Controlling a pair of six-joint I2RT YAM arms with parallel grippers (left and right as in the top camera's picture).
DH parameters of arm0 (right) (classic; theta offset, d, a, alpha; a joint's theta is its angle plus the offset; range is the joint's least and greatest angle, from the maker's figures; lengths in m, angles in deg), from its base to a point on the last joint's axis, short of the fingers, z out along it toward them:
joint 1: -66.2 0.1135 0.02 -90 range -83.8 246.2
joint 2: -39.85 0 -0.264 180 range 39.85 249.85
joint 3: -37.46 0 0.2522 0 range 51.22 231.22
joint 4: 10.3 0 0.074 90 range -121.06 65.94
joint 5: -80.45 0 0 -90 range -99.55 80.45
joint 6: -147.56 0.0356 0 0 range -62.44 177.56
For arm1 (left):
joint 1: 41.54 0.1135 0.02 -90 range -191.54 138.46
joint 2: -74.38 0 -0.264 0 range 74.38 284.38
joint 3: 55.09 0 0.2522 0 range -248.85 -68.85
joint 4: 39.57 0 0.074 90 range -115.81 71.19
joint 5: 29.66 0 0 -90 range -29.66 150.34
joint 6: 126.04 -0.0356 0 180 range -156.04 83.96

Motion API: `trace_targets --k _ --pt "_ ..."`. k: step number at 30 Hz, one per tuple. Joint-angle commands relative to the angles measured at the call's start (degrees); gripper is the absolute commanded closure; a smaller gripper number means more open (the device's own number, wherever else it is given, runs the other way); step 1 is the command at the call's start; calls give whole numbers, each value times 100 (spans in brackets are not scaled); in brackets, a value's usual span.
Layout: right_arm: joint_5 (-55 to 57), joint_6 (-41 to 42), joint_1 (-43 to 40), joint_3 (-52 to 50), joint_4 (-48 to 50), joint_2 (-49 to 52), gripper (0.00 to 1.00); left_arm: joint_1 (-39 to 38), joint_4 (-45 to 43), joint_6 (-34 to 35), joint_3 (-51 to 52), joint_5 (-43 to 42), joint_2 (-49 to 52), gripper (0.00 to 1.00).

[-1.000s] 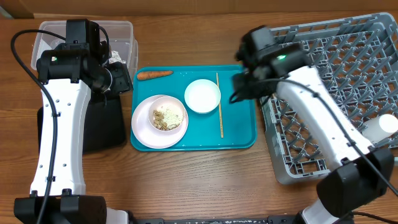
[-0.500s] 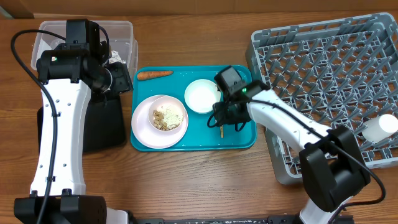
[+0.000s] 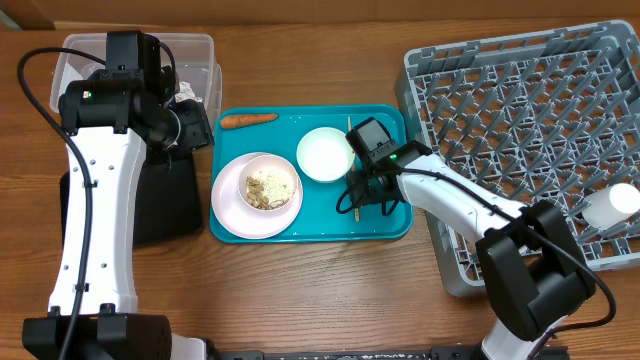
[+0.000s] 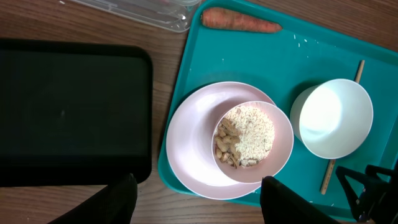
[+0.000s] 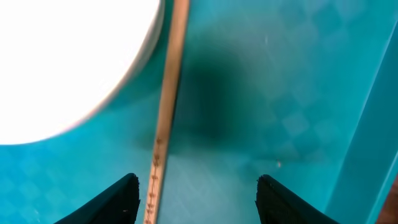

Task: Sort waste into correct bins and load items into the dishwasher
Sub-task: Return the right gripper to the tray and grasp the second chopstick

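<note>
My right gripper [image 3: 366,200] is open, low over the teal tray [image 5: 280,93], with a wooden chopstick [image 5: 168,106] just inside its left finger. A white bowl [image 3: 325,154] sits beside it. A bowl of beige scraps [image 3: 270,187] stands on the pink plate [image 3: 228,205]. A carrot [image 3: 248,120] lies at the tray's far edge. My left gripper [image 4: 199,208] is open and empty, high above the plate [image 4: 193,143] and the black tray [image 4: 68,112]. White tissue [image 3: 190,92] lies in the clear tub [image 3: 195,50]. A white cup [image 3: 612,208] lies in the grey dish rack [image 3: 520,100]. The wrapper is out of view.
The dish rack stands close to the right of the teal tray [image 3: 385,225]. The black tray [image 3: 165,205] and the clear tub sit to the tray's left, partly under my left arm. Bare wooden table lies in front.
My right arm has swung left from over the dish rack and come down onto the teal tray, over the chopstick. My left arm has not moved.
</note>
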Motion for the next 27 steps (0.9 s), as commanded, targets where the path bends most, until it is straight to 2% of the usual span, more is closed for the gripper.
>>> trace_targets --k 1,11,14,15,19,22,25,27 --pt "144 -92 37 -15 35 175 37 -50 -2 52 -85 52 -2 34" --pt "103 -92 310 -15 98 459 35 -50 -7 50 -85 57 -2 32" --pt "254 -68 332 -15 76 459 39 -50 0 50 -85 55 -2 31" --pt "256 -68 332 -15 76 459 42 -50 4 50 -85 55 -2 32" --pt "267 -68 289 -15 72 459 66 -50 4 50 -85 55 -2 32" --pt "264 -66 249 -15 4 457 78 -50 13 50 -85 55 -2 32" --pt "269 -66 238 -15 -57 457 79 -50 37 52 -85 50 -2 32" --pt "269 -66 238 -15 -70 457 85 -50 39 52 -85 55 -2 32"
